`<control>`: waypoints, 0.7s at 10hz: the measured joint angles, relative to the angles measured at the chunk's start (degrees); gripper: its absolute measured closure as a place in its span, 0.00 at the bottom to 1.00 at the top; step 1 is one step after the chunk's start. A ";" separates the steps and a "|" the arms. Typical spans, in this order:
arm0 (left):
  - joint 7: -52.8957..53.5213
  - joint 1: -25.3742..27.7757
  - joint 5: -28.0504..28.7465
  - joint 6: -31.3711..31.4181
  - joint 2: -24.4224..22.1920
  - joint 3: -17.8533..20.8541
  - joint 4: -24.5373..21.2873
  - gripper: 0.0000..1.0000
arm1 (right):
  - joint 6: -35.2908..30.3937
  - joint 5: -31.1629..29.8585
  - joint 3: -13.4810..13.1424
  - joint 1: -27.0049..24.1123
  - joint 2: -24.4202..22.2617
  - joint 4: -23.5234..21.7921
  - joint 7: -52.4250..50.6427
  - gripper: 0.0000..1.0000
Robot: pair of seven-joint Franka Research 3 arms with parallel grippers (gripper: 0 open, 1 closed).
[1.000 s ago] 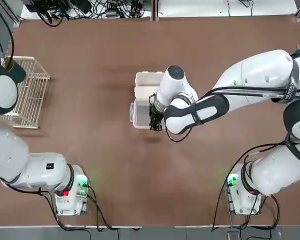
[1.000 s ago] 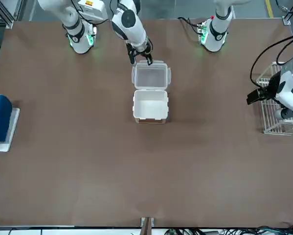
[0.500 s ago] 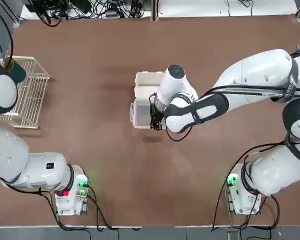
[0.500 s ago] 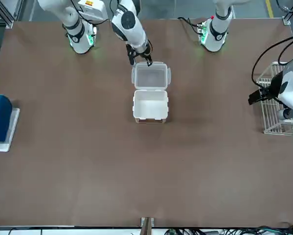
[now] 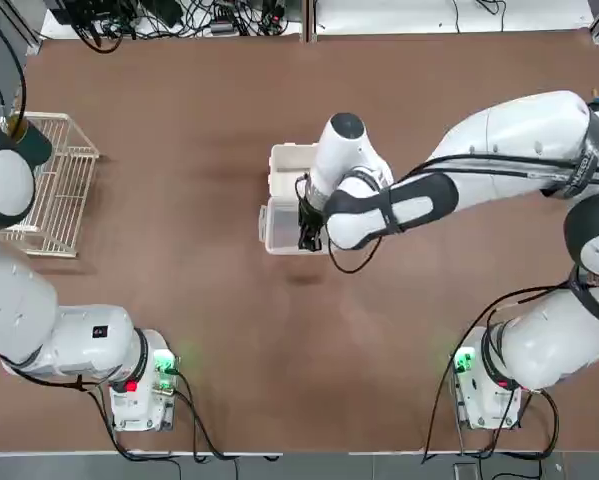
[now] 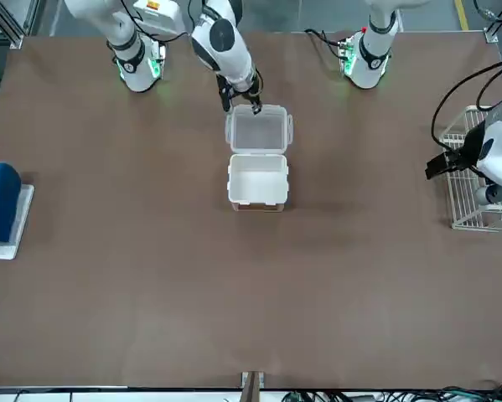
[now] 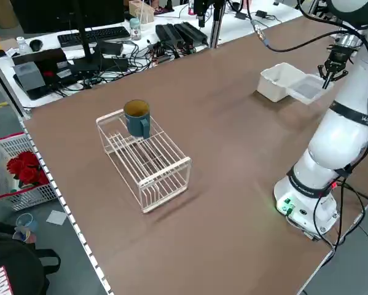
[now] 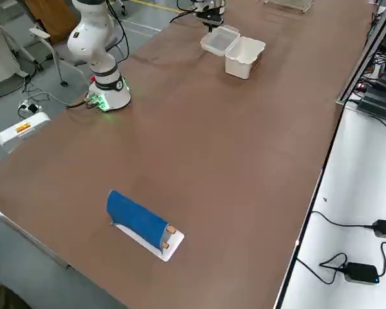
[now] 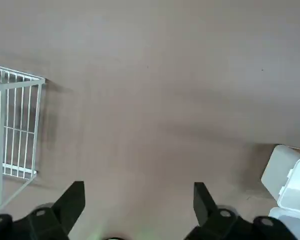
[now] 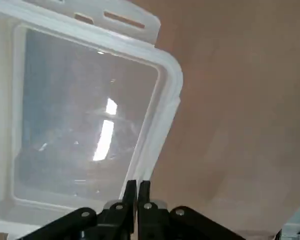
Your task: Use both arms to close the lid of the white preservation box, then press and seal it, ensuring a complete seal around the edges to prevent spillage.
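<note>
Robotics lab: bench-mounted arms (image 5: pixel 499 150), cable-strewn desk (image 7: pixel 110 46) with keyboard (image 7: pixel 88 35).

Right arm's stretched way out over mid-desk, right pincer (image 10: pixel 137 187) pointing down, fingers pinched together. Left pincer (image 9: pixel 134 200) sits spread wide at the side.

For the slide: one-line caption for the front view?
Right hand shut at the far edge of the open lid; box uncovered.

Right hand (image 5: pixel 308 238) seemingly hides the lid (image 5: pixel 279 228) edge — contact unclear.
</note>
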 joint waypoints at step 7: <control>0.00 0.13 0.00 0.00 -0.06 0.00 0.07 0.04 | -9.99 1.47 0.91 -3.75 -0.65 7.46 0.32 0.96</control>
